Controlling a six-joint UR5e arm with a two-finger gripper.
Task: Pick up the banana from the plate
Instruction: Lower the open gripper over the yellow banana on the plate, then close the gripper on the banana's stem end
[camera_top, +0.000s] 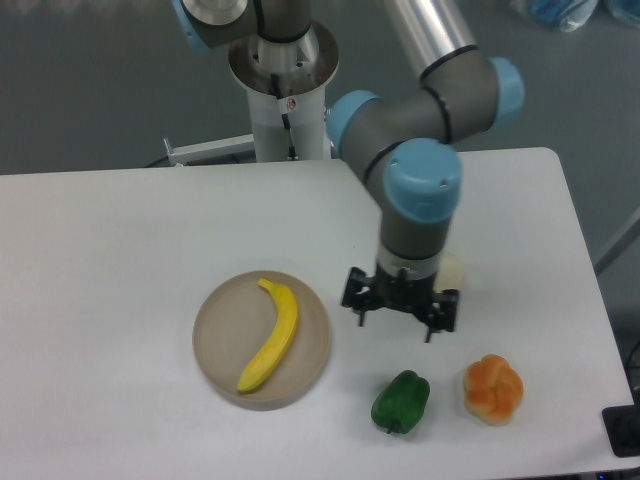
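Banana (272, 336): yellow and curved, lying on the plate (218, 340), stem end pointing away from the camera.
Plate: round and tan, on the white counter (110, 260).
Claw (400, 312): spread wide, holding nothing, up in the air just to the right of the plate.
Arm: bent over, with the wrist pointing straight down at the counter.
Other things: a green pepper (401, 402) and an orange-brown bread roll sit to the right of the plate, nearer the camera.
What could go wrong: the banana is smooth and bendy in shape, so it might slip out if pinched near a tip. The claw could also bump the plate rim and push the plate.
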